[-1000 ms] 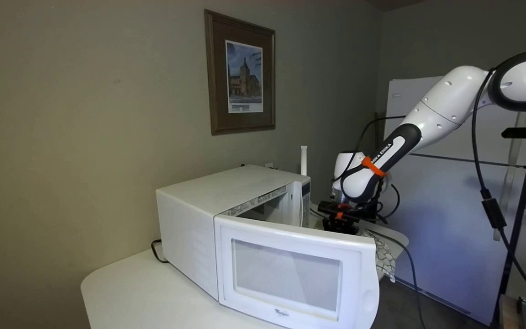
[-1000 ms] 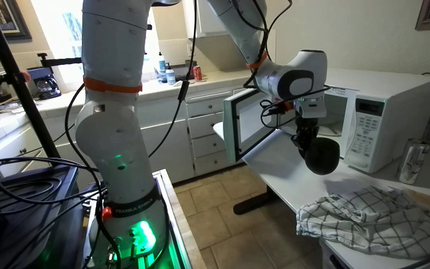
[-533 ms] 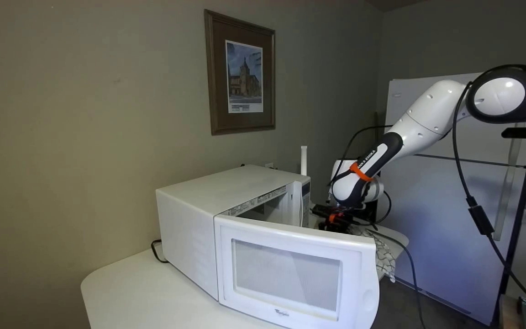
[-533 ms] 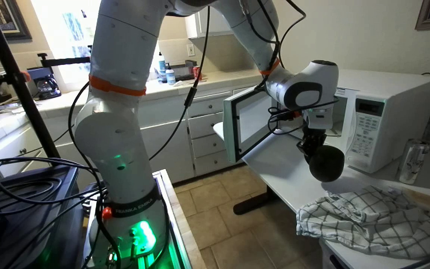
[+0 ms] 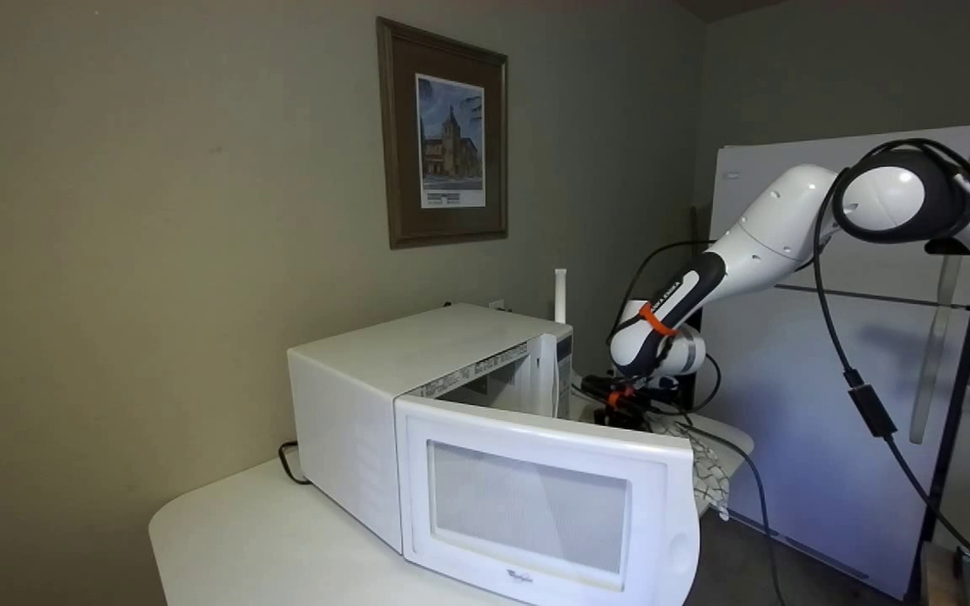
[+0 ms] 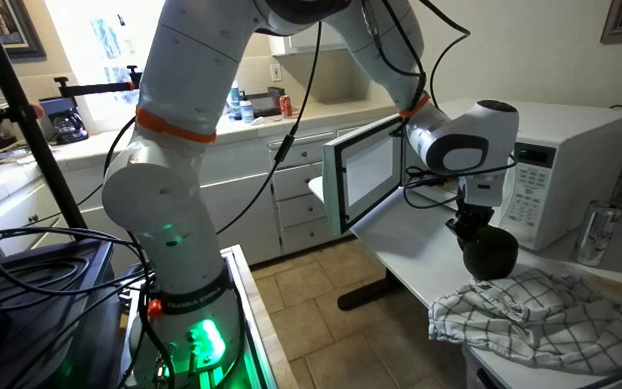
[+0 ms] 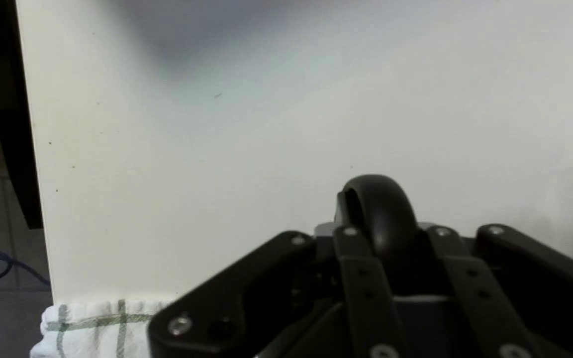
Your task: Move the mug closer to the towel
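White tabletop [image 6: 404, 233] is stretching beneath the gripper [image 7: 395, 233], which is clamping the mug [image 6: 491, 253]. In an exterior view, the mug is appearing lower and nearer the towel [image 6: 543, 324] than half a second ago, now overlapping its edge; whether they are touching is remaining unclear.

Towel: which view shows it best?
An exterior view where the towel shows nearly whole. In an exterior view, the microwave door partly hides it; the wrist view catches only a bit at the bottom.
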Action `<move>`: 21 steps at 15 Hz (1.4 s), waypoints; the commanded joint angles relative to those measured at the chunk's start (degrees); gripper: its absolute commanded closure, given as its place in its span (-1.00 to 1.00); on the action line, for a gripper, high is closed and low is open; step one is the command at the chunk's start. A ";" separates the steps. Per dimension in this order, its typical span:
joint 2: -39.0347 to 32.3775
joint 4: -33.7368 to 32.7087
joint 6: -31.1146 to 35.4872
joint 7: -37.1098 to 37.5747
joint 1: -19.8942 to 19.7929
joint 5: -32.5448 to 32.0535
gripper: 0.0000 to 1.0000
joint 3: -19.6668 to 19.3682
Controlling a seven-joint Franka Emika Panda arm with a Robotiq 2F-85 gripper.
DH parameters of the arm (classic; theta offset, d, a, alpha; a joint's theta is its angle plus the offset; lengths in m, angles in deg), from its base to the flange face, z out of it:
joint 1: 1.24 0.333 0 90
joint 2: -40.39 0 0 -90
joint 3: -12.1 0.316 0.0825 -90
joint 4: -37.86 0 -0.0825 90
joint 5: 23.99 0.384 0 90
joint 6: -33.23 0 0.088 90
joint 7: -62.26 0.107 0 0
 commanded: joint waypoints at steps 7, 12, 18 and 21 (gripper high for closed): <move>0.81 -0.62 -0.14 -4.46 -4.13 7.14 0.96 -1.26; 1.03 -1.18 0.33 -3.43 -3.70 6.12 0.96 -3.31; -0.49 -1.87 0.22 -2.02 -2.39 3.26 0.96 -6.13; -1.07 -1.44 0.39 -1.54 -1.39 0.81 0.96 -8.08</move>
